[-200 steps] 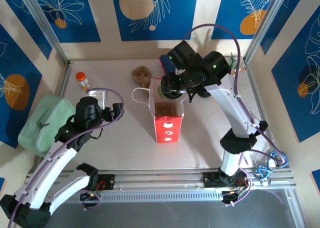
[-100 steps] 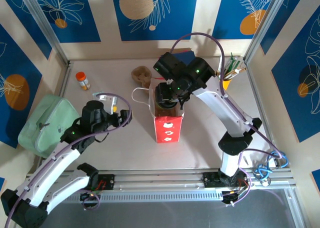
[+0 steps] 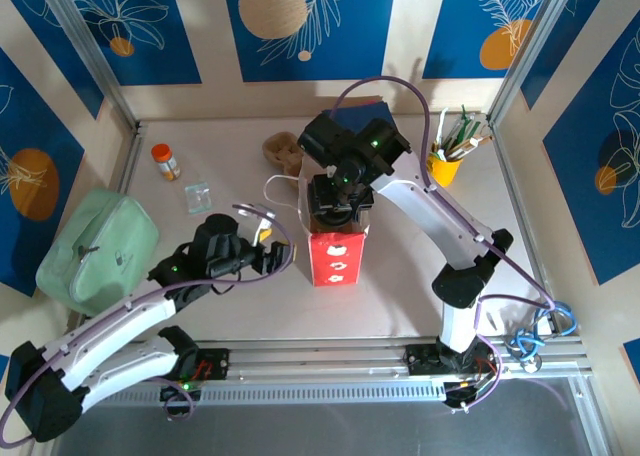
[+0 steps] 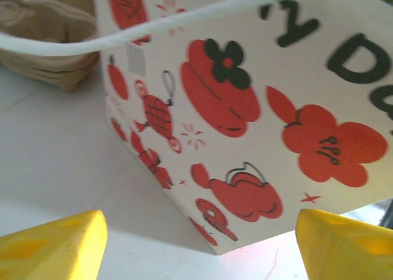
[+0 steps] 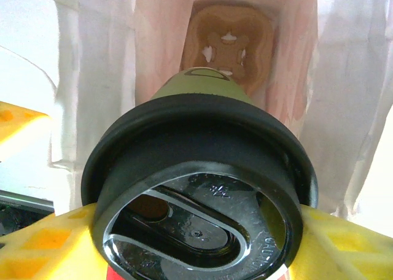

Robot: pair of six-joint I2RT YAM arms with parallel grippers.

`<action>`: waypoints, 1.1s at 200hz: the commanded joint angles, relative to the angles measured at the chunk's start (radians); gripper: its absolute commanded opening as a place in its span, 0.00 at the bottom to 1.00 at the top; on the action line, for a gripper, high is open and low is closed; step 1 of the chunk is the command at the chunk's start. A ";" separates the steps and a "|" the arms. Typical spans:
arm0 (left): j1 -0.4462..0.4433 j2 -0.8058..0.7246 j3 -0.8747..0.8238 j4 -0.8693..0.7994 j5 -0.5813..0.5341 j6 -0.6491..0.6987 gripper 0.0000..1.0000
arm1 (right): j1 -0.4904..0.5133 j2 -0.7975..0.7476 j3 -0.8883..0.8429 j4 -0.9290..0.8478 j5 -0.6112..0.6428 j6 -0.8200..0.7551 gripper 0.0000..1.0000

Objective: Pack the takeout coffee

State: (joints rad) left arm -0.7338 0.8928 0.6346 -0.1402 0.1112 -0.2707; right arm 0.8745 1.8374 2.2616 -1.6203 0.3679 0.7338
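The takeout coffee [image 5: 196,206], a green-sided cup under a black lid, hangs in the mouth of the red-and-white paper bag [image 3: 338,256]. My right gripper [image 5: 196,237] is shut on it, its yellow fingers [image 5: 37,243] pressing the cup from both sides. Deep in the bag lies a brown cup carrier [image 5: 228,46], directly below the cup. From above, the right gripper [image 3: 338,191] covers the bag's opening. My left gripper [image 3: 275,246] stands open just left of the bag [image 4: 245,108], close to its lower corner, fingers [image 4: 55,243] wide apart and holding nothing.
A stack of brown carriers [image 3: 282,153] sits behind the bag, with the bag's white handle [image 3: 280,191] looped toward it. A yellow cup of utensils [image 3: 447,161] stands at the back right. An orange bottle [image 3: 164,160] and a green pouch [image 3: 95,251] are at the left.
The right arm carried the cup left and down into the bag's mouth. The left arm swung right across the table toward the bag's side.
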 commanded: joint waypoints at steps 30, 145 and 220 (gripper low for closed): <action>-0.090 0.068 -0.006 0.132 -0.020 0.060 0.80 | -0.009 0.010 -0.024 -0.153 -0.031 -0.010 0.63; -0.208 0.124 -0.030 0.208 -0.055 0.161 0.79 | -0.033 0.031 -0.116 -0.151 -0.090 -0.056 0.63; -0.249 0.173 -0.039 0.291 0.061 0.202 0.77 | -0.041 0.065 -0.105 -0.151 -0.096 -0.057 0.63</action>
State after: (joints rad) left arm -0.9611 1.0496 0.6006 0.0933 0.1078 -0.1024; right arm 0.8425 1.8954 2.1509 -1.6203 0.3019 0.6838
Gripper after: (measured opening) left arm 0.769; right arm 0.643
